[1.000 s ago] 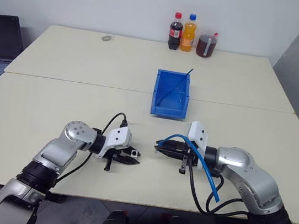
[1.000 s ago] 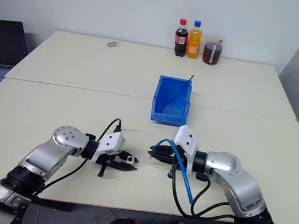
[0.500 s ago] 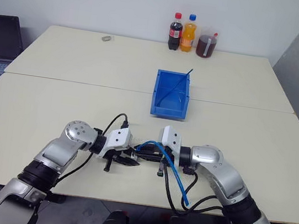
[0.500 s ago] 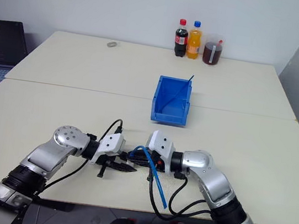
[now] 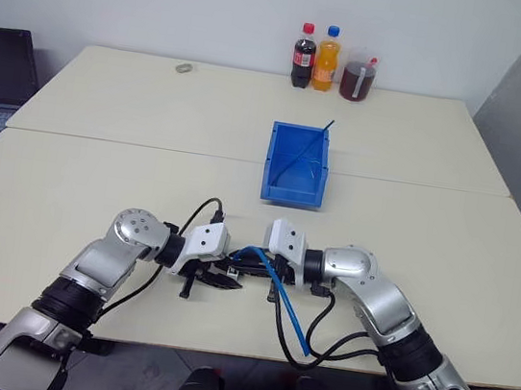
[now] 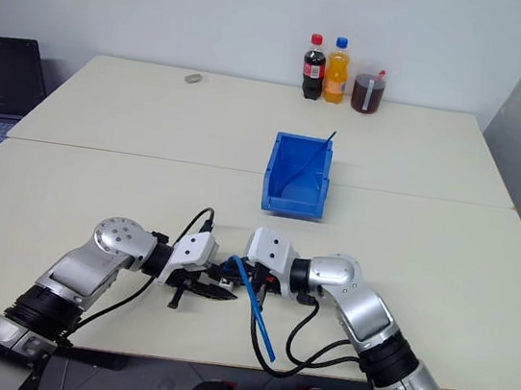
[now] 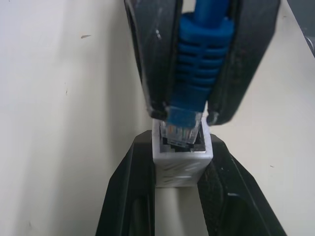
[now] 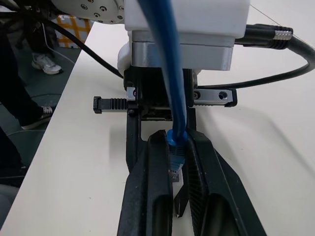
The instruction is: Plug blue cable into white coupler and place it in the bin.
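Low over the bench [image 5: 97, 182], the left pincer [image 7: 179, 196] clamps the white coupler [image 7: 181, 160] socket-up so the right pincer [image 7: 189, 110], clamped on the blue cable [image 7: 199, 64], can seat its plug; the bin [image 5: 298, 164] waits beyond

The thin light-blue network cable [image 7: 201, 54] has its clear plug tip entering the tiny white boxy plastic coupler [image 7: 181, 162]. The bright blue rectangular plastic bin [image 5: 297, 165] stands at twelve o'clock from them.
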